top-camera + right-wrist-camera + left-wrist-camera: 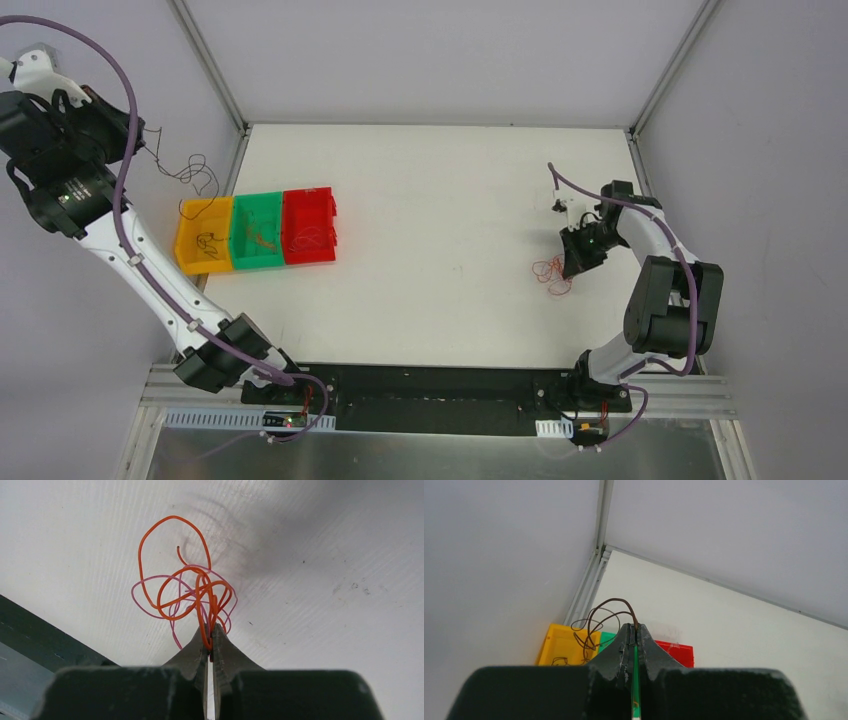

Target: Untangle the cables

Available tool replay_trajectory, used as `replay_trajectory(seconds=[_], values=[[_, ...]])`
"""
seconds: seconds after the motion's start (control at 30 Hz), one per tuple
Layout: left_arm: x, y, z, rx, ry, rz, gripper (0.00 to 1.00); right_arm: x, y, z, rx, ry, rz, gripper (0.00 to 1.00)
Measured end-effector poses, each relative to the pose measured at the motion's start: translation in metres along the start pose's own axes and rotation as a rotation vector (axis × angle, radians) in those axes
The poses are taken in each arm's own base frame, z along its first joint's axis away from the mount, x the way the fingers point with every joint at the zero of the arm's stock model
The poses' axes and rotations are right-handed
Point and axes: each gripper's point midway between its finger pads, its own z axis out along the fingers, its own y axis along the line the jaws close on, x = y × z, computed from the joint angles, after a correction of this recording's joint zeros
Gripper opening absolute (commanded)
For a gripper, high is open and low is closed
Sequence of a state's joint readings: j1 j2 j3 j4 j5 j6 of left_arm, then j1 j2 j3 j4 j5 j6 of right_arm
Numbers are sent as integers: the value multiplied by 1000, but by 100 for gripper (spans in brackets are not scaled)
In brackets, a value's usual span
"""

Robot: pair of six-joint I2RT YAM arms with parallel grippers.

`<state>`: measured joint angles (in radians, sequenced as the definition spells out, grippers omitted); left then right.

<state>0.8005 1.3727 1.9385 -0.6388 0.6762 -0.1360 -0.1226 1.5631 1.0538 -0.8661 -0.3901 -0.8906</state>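
Note:
My left gripper (141, 138) is raised high at the far left, above the bins, and is shut on a dark brown cable (192, 172) that hangs in loose loops. In the left wrist view the jaws (635, 628) pinch the brown cable (599, 614) at their tips. My right gripper (572, 263) is low over the table on the right. It is shut on a small clump of orange cable (172, 580) and thin pink cable (145, 606) at its tips (210, 628). The clump (552, 276) lies on the white table beside it.
Three bins stand in a row at the left: yellow (205, 204), green (257, 198) and red (308, 193), each with thin wires inside. White walls with metal corner posts (210, 65) enclose the table. A black base rail (430, 385) runs along the near edge.

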Motion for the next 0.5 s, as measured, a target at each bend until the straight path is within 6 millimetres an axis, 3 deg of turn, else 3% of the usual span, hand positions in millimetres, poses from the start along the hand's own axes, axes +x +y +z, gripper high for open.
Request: replay_trajectory(seconds=[0.3, 0.5], values=[[16, 20, -11, -102, 32, 128, 0, -5, 2, -5, -6, -6, 0, 0], [45, 40, -3, -122, 115, 184, 0, -4, 7, -4, -15, 5, 0, 0]])
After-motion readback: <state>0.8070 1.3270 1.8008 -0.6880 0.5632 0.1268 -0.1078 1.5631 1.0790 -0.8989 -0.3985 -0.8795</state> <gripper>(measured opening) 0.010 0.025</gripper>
